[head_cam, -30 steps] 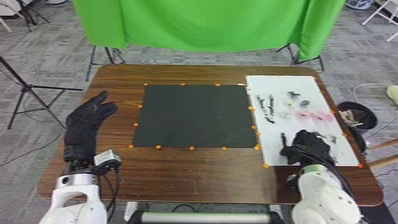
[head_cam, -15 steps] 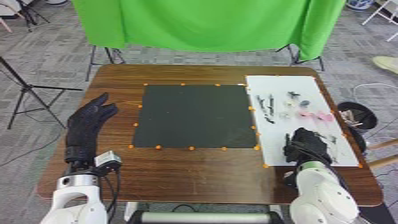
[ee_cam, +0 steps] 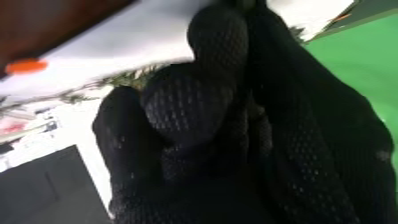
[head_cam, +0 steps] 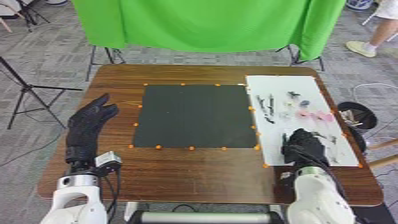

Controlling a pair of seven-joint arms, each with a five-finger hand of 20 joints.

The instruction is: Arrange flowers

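My right hand (head_cam: 304,145) is over the near part of the white board (head_cam: 275,82). In the right wrist view the same hand (ee_cam: 187,110) is shut, its fingers curled in with no clearly visible thing between them. A green sprig (ee_cam: 133,79) shows behind it against the white surface. Pink flowers (head_cam: 324,116) lie on the board beyond the hand, with dark thin pieces (head_cam: 270,106) to their left and a small dark piece (head_cam: 294,94) farther back. Over the table's left side, my left hand (head_cam: 87,122) is open, thumb apart.
A dark square mat (head_cam: 195,117) lies on the middle of the brown table (head_cam: 195,175), with orange markers around it. Just off the right table edge stands a black bin (head_cam: 357,114) with things in it. A green cloth (head_cam: 213,25) hangs beyond the far edge.
My right hand has shifted a little. The left hand has barely shifted.
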